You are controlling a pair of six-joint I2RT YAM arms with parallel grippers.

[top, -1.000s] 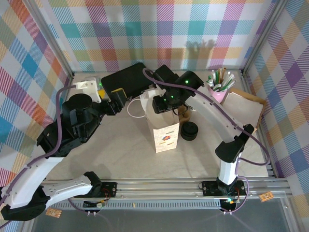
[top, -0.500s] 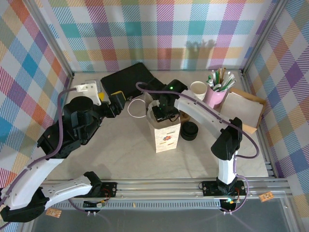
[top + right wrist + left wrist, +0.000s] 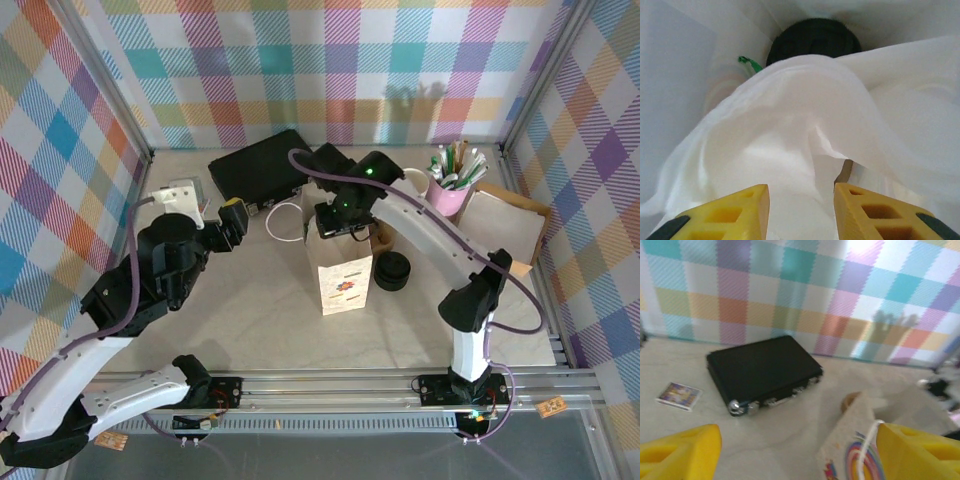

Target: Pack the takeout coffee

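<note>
The coffee cup [image 3: 812, 37], black lid up, stands deep inside the white paper bag [image 3: 345, 280] on the worktop [image 3: 250, 320], behind a white napkin [image 3: 790, 120]. The right jaws hang partly spread over the bag's mouth, pinching nothing. The left jaws gape wide and empty, left of the bag.

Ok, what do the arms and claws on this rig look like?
The left arm and right arm have white links, black joint housings and a purple cable each. The right one shows small green lights. The left claw and right claw have blocky yellow fingers.
</note>
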